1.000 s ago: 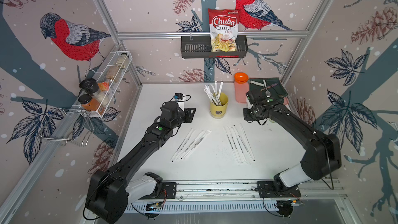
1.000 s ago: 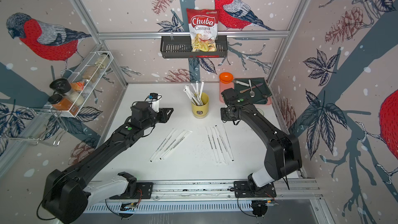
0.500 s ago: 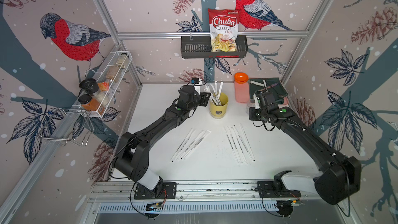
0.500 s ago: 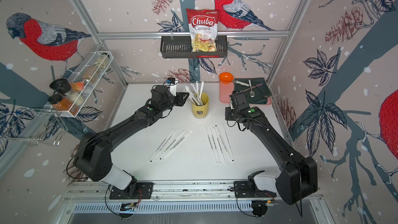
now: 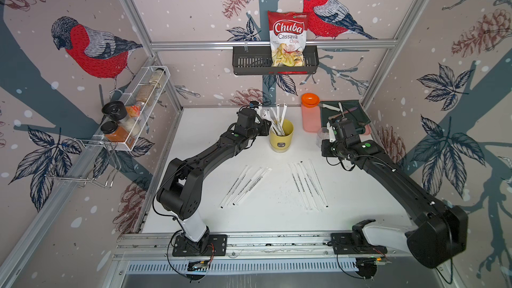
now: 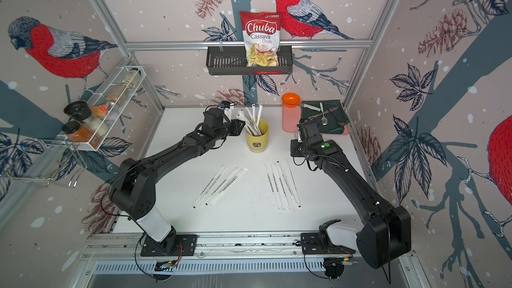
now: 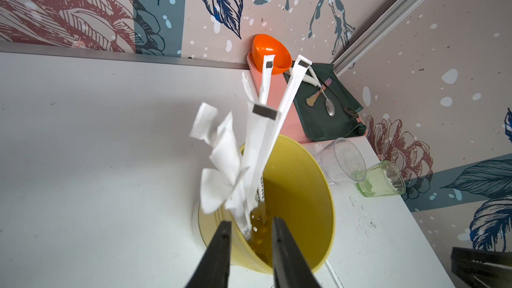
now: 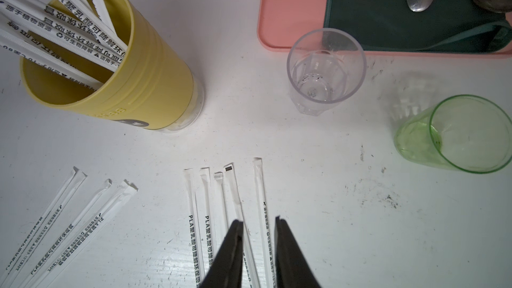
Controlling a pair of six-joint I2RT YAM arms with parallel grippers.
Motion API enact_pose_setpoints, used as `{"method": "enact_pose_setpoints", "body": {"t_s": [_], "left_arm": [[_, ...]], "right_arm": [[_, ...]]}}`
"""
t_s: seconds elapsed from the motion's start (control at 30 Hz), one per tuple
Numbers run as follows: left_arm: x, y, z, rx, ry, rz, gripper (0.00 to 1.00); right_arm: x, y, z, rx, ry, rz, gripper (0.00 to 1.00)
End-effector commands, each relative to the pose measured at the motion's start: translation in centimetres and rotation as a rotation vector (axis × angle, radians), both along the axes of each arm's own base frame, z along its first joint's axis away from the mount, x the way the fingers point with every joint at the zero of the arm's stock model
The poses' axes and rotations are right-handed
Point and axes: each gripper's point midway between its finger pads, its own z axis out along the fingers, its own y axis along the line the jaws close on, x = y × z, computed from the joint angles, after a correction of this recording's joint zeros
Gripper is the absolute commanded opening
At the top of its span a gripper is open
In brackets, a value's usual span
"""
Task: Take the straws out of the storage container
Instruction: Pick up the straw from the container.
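My left gripper (image 7: pixel 250 221) stood partly open at the one yellow cup (image 5: pixel 281 138), clamping nothing; straws (image 5: pixel 278 116) stood inside, nine lay on the table (image 5: pixel 277 217) near my empty, half-open right gripper (image 8: pixel 258 220)

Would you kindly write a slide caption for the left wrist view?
Left gripper, jaws apart, close to the yellow storage container holding paper-wrapped straws.
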Motion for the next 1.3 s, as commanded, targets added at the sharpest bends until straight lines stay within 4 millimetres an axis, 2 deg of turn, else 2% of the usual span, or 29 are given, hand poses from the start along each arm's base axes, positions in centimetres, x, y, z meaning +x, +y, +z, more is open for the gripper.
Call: {"method": "enact_pose_setpoints", "body": {"t_s": [0.0,0.17,0.33,0.73,1.03,1.27], "left_arm": [[0.1,0.0,0.2,-0.008,0.002,0.005,0.30],[0.8,0.4,-0.4,0.033,0.000,0.030,0.31],[1.3,-0.1,-0.4,0.032,-0.004,0.015,0.30],[1.8,-0.6,-0.6,0.042,0.011,-0.004,0.14],[0.9,-0.3,0.7,0.042,0.012,-0.013,0.10],[-0.1,0.0,3.2,0.029,-0.016,-0.029,0.10]], "right_arm": [[0.2,0.3,0.5,0.009,-0.032,0.019,0.25],[0.2,0.4,0.6,0.017,-0.034,0.023,0.25],[0.2,0.4,0.3,0.010,-0.030,0.025,0.25],[0.3,0.5,-0.3,0.007,-0.016,0.029,0.25],[0.1,0.7,-0.2,0.018,-0.018,0.036,0.25],[-0.2,1.0,-0.3,0.028,-0.014,0.048,0.25]]}}
